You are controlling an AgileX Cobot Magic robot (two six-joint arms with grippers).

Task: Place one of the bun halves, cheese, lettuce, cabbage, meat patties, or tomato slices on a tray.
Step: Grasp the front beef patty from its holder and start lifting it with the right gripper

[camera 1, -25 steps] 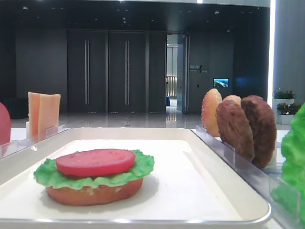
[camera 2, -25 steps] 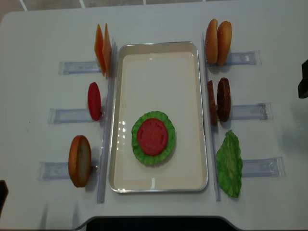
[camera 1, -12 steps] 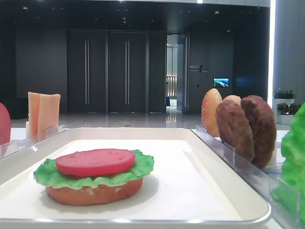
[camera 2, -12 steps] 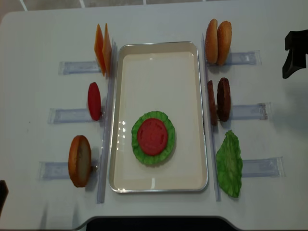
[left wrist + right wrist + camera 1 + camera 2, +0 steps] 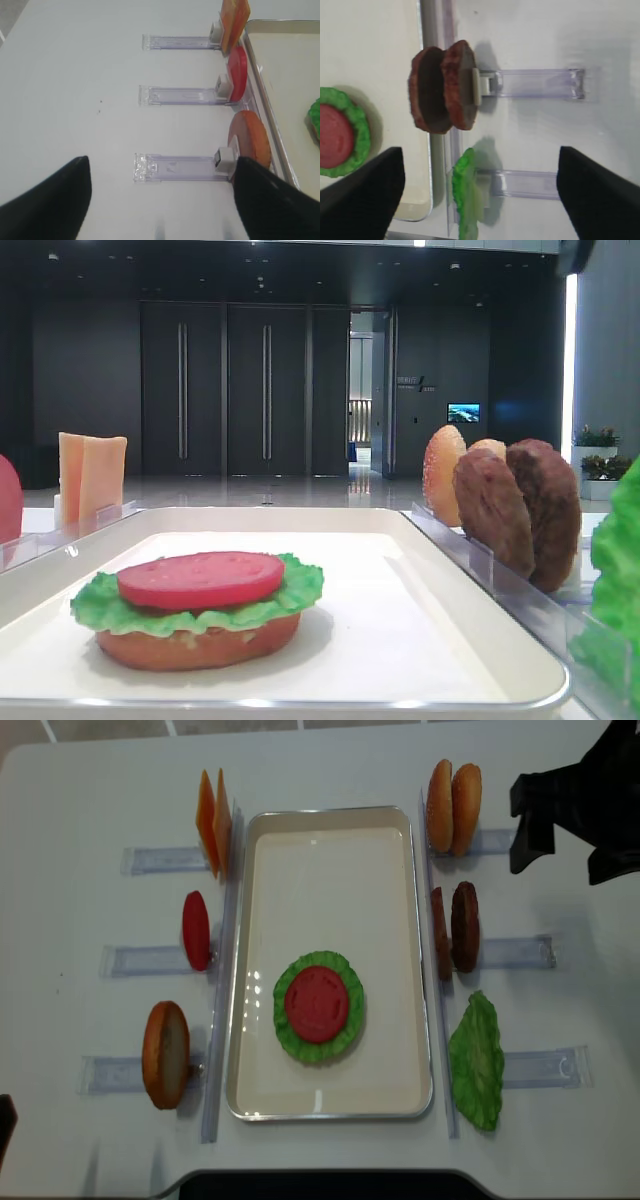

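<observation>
The white tray [image 5: 330,880] holds a stack: a flat bun half [image 5: 195,645], lettuce [image 5: 345,1035] and a tomato slice [image 5: 318,1003] on top. Two meat patties [image 5: 455,927] stand on edge in a clear rack right of the tray. My right gripper [image 5: 565,840] hovers open and empty to their right, above the table; in the right wrist view the patties [image 5: 444,90] lie ahead of its black fingers [image 5: 600,195]. My left gripper [image 5: 162,170] is open and empty near the front left, beside a standing bun half [image 5: 249,142].
Seeded bun halves [image 5: 453,807] stand at the back right and a loose lettuce leaf [image 5: 476,1060] at the front right. Cheese slices [image 5: 213,830] and a tomato slice [image 5: 196,930] stand in racks left of the tray. Clear racks [image 5: 515,952] stick out on both sides.
The right gripper has come in from the right edge of the overhead view, moving left and toward the back. The food and the tray have not moved.
</observation>
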